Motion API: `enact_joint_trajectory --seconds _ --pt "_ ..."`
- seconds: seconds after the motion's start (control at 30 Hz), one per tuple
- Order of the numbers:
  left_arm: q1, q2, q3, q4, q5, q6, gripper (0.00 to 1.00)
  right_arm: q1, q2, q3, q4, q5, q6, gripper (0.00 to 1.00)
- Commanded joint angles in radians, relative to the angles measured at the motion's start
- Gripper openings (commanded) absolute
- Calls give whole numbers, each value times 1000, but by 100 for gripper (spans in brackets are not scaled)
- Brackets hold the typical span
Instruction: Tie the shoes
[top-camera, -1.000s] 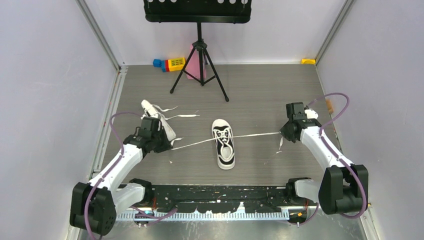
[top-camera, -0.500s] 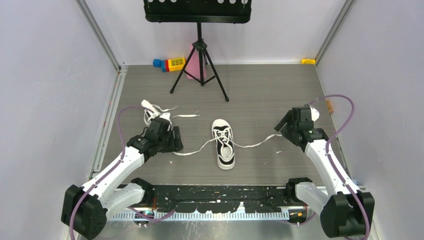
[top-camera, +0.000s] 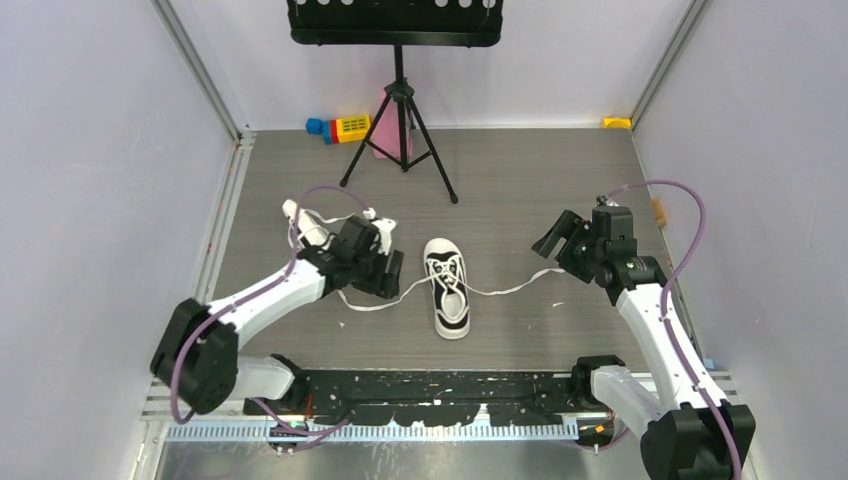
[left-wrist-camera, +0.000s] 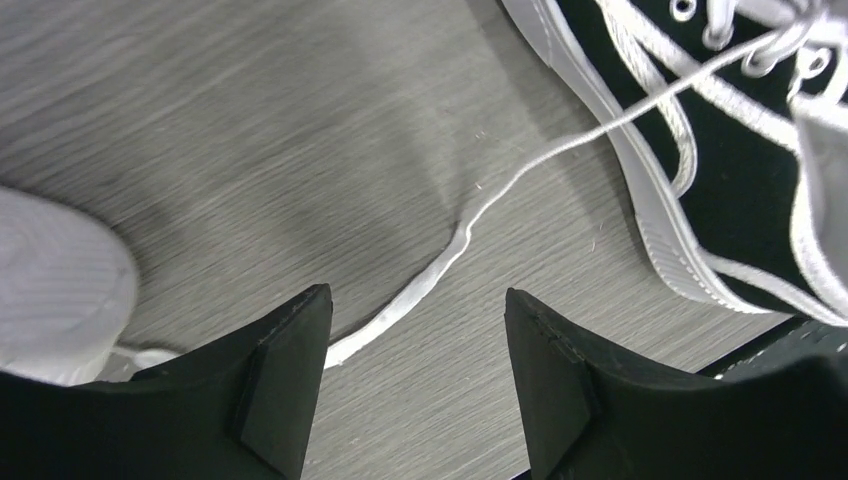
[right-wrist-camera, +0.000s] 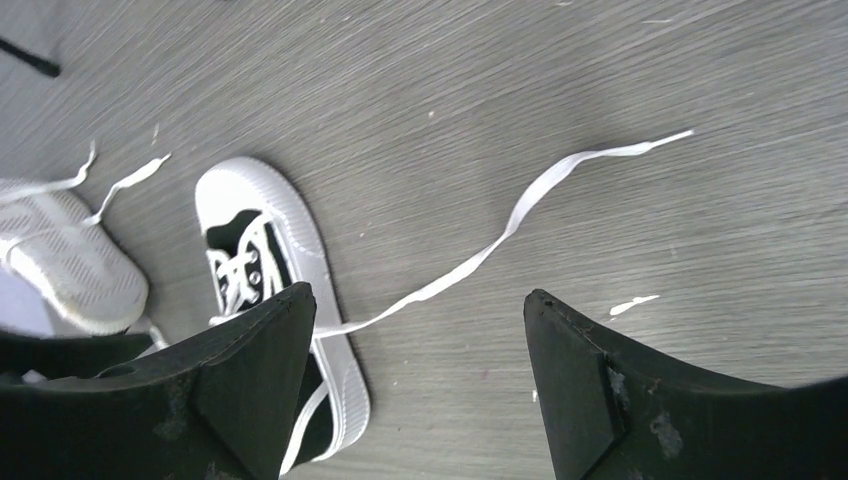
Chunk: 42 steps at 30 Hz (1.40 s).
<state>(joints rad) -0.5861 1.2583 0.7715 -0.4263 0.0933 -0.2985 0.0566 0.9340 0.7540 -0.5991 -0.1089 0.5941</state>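
Observation:
One shoe (top-camera: 447, 287), black with a white sole, stands at the middle of the floor. Its two white laces lie slack: the left lace (top-camera: 375, 302) and the right lace (top-camera: 512, 288). The second shoe (top-camera: 303, 222) lies behind my left arm. My left gripper (top-camera: 388, 268) hovers open just left of the middle shoe; in its wrist view the lace (left-wrist-camera: 440, 265) runs on the floor ahead of the left gripper (left-wrist-camera: 415, 295). My right gripper (top-camera: 556, 243) is open above the right lace's end. In the right wrist view the right gripper (right-wrist-camera: 420, 293) is empty, with the lace (right-wrist-camera: 540, 195) and the shoe (right-wrist-camera: 240, 190) beyond it.
A black music stand's tripod (top-camera: 400, 120) stands at the back centre, with coloured blocks (top-camera: 340, 127) and a pink object (top-camera: 385, 140) by it. A small yellow item (top-camera: 616, 123) sits in the back right corner. Walls close both sides.
Both grippers have opened and let go of the lace ends; the taut laces dropped slack onto the floor. My left arm swung right toward the middle shoe; the right arm drew up and back.

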Motion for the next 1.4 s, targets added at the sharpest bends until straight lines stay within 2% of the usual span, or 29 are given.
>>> enact_joint_trajectory --seconds 0.0,0.3,0.47,0.6,0.67,0.77,0.87,0.97,1.03,1.23,1.37 --pt "-58 93 69 61 55 123 65 -1 -49 18 22 -122 -26 81" --pt "-111 223 123 35 29 158 60 -2 -44 11 48 -173 -11 80" --pt "-125 278 156 65 16 162 49 -1 -50 1 56 -183 -4 79" --pt "-125 329 176 83 17 164 47 -2 -55 -3 59 -189 3 78" --pt "-124 340 177 120 35 157 41 -2 -55 -5 61 -191 6 78" --pt "-124 353 181 144 38 151 27 -1 -55 -5 60 -197 10 77" --pt "-125 377 198 144 38 148 24 -2 -59 -2 56 -205 12 77" --pt "-124 393 203 150 61 145 15 -1 -59 -4 56 -208 13 75" --pt "-124 387 204 152 80 141 1 -1 -53 -6 59 -215 12 74" --pt "-121 266 155 176 39 120 0 12 5 -7 118 -344 -10 69" --pt "-107 149 78 296 73 57 0 128 69 27 170 -360 -20 65"
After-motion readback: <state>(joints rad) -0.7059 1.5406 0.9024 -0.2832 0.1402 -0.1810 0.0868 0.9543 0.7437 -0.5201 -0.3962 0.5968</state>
